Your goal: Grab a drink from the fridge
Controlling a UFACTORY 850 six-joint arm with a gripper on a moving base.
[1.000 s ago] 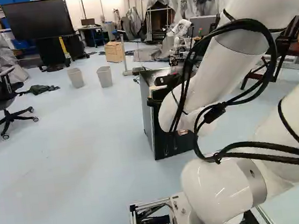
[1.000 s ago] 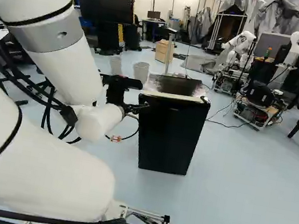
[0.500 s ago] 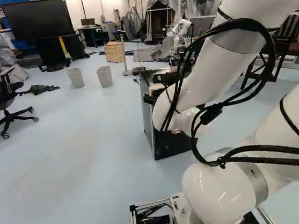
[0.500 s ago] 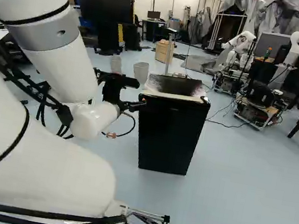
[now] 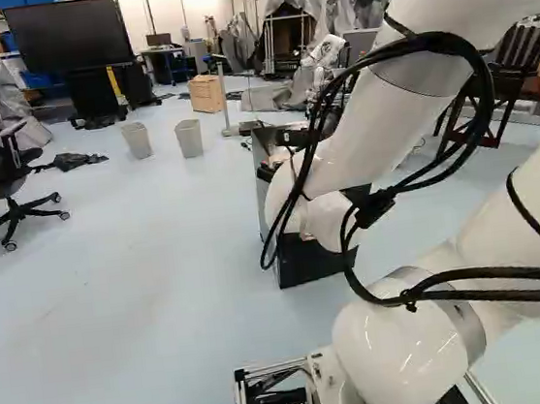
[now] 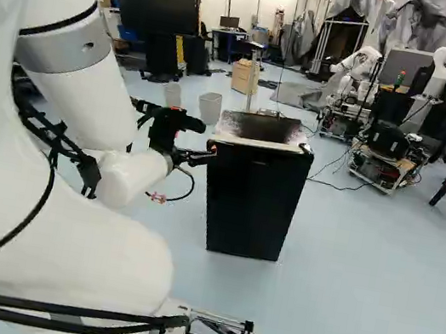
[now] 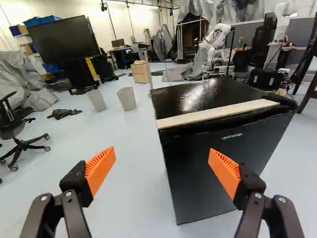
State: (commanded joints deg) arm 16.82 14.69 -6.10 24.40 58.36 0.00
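Note:
The gripper (image 6: 195, 155) is beside the upper left edge of the small black fridge (image 6: 251, 202) in the right base view. In the wrist view the gripper (image 7: 162, 166) stands wide open, nothing between its orange pads. Ahead of it is the fridge (image 7: 218, 163) with its door closed; one finger lies in line with the door front, the other with the floor beside it. A pale strip (image 7: 218, 113) runs along the top front edge. No drink shows; the fridge's inside is hidden. In the left base view the arm covers much of the fridge (image 5: 306, 261).
Two grey bins (image 7: 127, 98) and a wooden box (image 7: 140, 72) stand beyond the fridge on its left. An office chair (image 5: 9, 178) is at the far left. Another robot (image 6: 356, 74) and a wheeled equipment cart (image 6: 383, 165) stand behind the fridge to the right.
The arm has shifted leftward and the gripper has come a little higher in the right base view, its fingers still apart. Fridge and base have not moved.

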